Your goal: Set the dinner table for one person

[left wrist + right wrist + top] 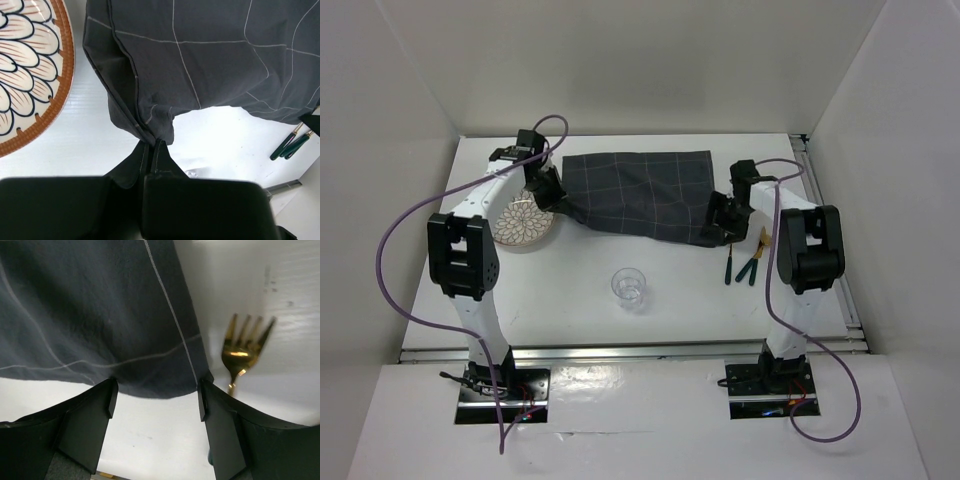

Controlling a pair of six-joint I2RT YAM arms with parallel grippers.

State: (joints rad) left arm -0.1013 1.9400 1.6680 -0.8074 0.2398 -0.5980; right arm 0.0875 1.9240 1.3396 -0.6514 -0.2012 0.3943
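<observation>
The dinner table (pixel 560 310) is a white tabletop. A dark grey checked cloth (pixel 640 195) lies at its back middle. My left gripper (pixel 560 207) is shut on the cloth's near left corner, which shows pinched between the fingertips in the left wrist view (pixel 151 145); the cloth (pixel 210 55) is lifted and creased there. My right gripper (pixel 720 228) is open at the cloth's near right corner; in the right wrist view (pixel 156 397) the cloth's edge (pixel 100 315) lies just beyond the spread fingers. A patterned plate (pixel 525 222) sits left of the cloth.
A clear glass (pixel 630 288) stands at the table's front middle. Green-handled gold cutlery (pixel 745 265) lies right of the cloth; a gold fork (pixel 240 350) is close to my right finger. The plate (pixel 30 75) is just left of my left gripper. White walls enclose the table.
</observation>
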